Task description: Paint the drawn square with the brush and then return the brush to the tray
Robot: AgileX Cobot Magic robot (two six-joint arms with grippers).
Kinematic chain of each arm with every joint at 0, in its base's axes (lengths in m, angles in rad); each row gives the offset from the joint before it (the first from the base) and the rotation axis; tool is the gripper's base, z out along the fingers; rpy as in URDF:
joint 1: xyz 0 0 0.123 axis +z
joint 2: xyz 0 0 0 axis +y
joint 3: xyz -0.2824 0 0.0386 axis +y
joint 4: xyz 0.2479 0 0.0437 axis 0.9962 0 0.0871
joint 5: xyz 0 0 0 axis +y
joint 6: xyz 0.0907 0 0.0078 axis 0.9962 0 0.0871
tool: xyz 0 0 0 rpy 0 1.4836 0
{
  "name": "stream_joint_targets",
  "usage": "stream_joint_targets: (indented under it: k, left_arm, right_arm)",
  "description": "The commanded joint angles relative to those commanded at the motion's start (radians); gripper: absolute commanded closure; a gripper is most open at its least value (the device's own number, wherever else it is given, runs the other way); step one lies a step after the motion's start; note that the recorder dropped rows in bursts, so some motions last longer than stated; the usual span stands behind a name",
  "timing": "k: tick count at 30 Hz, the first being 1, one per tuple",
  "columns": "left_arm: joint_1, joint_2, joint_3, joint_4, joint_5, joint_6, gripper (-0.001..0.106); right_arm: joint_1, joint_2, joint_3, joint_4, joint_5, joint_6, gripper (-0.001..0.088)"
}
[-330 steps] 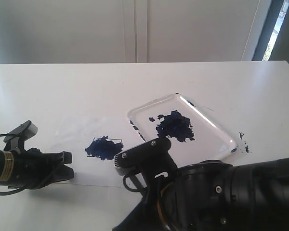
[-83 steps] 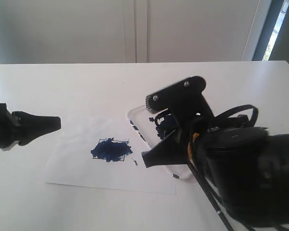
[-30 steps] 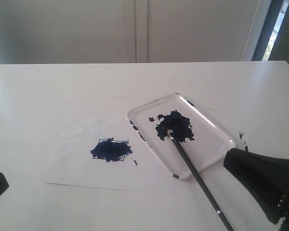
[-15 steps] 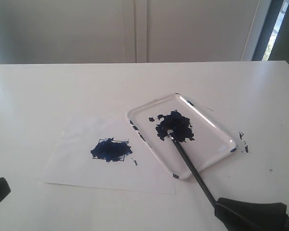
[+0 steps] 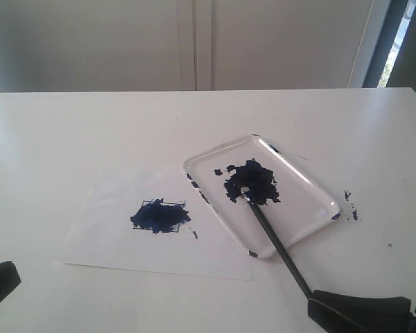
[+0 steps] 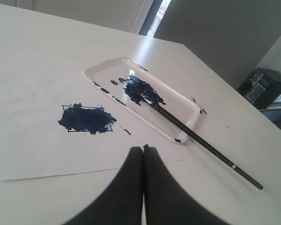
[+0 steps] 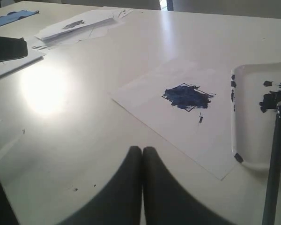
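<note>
White tray [image 5: 301,196], brush [image 5: 274,239], blue square [image 5: 159,216]: one each; left hand [image 6: 143,148], right hand [image 7: 142,149].

brush [image 5: 276,244] jutting past tray [image 5: 299,198], open tabletop [image 5: 90,125] around

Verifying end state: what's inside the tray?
The tray holds a dark blue paint blotch with the brush tip on it, handle overhanging the rim. Floor beneath blotch: covered.

Left hand [image 6: 143,150] and right hand [image 7: 142,150], both closed tight, empty, well apart.
</note>
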Motion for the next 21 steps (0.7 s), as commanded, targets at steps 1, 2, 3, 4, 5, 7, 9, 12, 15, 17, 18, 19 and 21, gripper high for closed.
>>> stream_joint_targets:
  k: [1,2,3,4,5,7,9,12,15,17,18,19,21]
  left_arm:
    - [0.0,0.0,0.0,0.0,0.0,0.0,0.105]
    - [0.0,0.0,0.0,0.0,0.0,0.0,0.105]
    - [0.0,0.0,0.0,0.0,0.0,0.0,0.105]
    - [0.0,0.0,0.0,0.0,0.0,0.0,0.105]
    - [0.0,0.0,0.0,0.0,0.0,0.0,0.105]
    - [0.0,0.0,0.0,0.0,0.0,0.0,0.105]
    - [0.0,0.0,0.0,0.0,0.0,0.0,0.105]
    - [0.0,0.0,0.0,0.0,0.0,0.0,0.105]
    - [0.0,0.0,0.0,0.0,0.003,0.0,0.105]
    - [0.0,0.0,0.0,0.0,0.003,0.0,0.105]
    - [0.0,0.0,0.0,0.0,0.003,0.0,0.105]
    - [0.0,0.0,0.0,0.0,0.003,0.0,0.105]
    - [0.0,0.0,0.0,0.0,0.003,0.0,0.105]
  right_arm:
    - [0.0,0.0,0.0,0.008,-0.011,0.0,0.0868]
    - [0.0,0.0,0.0,0.015,-0.019,0.0,0.0868]
    - [0.0,0.0,0.0,0.033,-0.039,0.0,0.0868]
    - [0.0,0.0,0.0,0.039,-0.049,0.0,0.0868]
    - [0.0,0.0,0.0,0.039,-0.066,0.0,0.0868]
    - [0.0,0.0,0.002,0.064,-0.059,0.0,0.0868]
    - [0.0,0.0,0.022,0.099,-0.011,0.0,0.0868]
    - [0.0,0.0,0.039,0.172,-0.005,-0.002,0.0868]
    - [0.0,0.0,0.039,0.218,-0.004,0.0,0.0868]
    - [0.0,0.0,0.039,0.218,-0.004,0.0,0.0868]
    - [0.0,0.0,0.039,0.218,-0.004,0.0,0.0868]
    - [0.0,0.0,0.039,0.218,-0.004,0.0,0.0868]
    - [0.0,-0.006,0.039,0.218,-0.004,0.0,0.0868]
